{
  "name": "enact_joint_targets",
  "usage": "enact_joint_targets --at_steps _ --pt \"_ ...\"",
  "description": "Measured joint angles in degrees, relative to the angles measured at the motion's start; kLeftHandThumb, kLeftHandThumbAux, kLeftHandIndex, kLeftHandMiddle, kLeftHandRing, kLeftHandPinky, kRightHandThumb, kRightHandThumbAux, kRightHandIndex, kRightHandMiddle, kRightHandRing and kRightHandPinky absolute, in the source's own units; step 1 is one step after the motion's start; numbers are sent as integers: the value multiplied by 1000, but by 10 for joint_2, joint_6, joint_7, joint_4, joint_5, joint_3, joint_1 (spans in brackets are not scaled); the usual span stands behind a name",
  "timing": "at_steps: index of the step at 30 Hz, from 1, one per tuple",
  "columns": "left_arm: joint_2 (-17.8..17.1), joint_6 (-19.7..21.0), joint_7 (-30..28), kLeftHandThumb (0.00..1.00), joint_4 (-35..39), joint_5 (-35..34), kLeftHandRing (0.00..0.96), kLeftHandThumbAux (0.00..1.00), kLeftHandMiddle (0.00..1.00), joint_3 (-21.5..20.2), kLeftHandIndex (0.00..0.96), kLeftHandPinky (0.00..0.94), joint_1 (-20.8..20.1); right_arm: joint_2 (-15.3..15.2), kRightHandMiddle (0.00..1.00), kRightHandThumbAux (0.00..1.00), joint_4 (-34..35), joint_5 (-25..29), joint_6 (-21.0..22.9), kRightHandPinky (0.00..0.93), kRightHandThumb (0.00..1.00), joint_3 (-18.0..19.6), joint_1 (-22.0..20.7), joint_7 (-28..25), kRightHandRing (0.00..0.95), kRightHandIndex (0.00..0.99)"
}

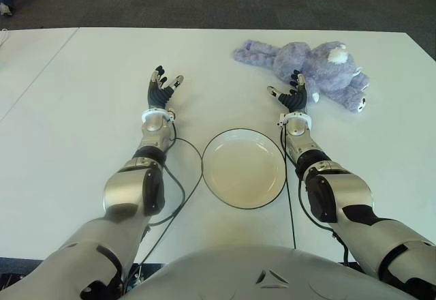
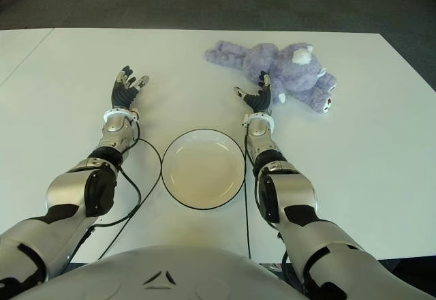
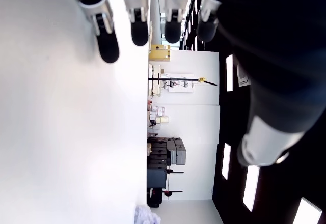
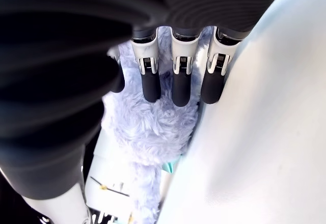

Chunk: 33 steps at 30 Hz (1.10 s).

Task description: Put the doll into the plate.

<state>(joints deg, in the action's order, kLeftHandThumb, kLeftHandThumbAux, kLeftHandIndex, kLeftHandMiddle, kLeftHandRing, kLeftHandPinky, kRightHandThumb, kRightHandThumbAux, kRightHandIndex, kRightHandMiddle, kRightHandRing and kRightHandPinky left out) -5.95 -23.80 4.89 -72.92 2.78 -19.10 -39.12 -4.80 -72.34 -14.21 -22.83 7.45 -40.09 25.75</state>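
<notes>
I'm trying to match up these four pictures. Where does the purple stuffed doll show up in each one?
Left eye view: doll lies upper right on the white table, just beyond the open right robot hand.
Right eye view: doll upper centre-right.
Left wrist view: only a purple scrap at the bottom edge, likely the doll.
Right wrist view: its fur fills the middle, beyond the fingers.
Shared landmark: the white plate between both arms.
</notes>
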Motion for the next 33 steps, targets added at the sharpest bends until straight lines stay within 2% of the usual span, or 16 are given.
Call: enact_joint_targets --at_steps 7,16,26,33 --pt "0 0 0 114 0 0 69 677 59 0 56 126 1 1 106 823 -4 -1 1 127 124 -3 -9 2 105 66" --pt "-1 0 2 133 -1 0 71 687 58 0 51 132 1 8 121 816 -15 -1 0 164 234 -10 -19 23 128 98" --pt "-3 0 8 106 -1 7 84 692 68 5 51 151 1 19 138 790 -23 3 -9 212 220 -11 -27 45 162 109" --pt "-5 0 8 95 -1 6 95 712 79 10 60 154 2 21 156 817 -26 9 -12 180 237 -12 -34 45 169 108"
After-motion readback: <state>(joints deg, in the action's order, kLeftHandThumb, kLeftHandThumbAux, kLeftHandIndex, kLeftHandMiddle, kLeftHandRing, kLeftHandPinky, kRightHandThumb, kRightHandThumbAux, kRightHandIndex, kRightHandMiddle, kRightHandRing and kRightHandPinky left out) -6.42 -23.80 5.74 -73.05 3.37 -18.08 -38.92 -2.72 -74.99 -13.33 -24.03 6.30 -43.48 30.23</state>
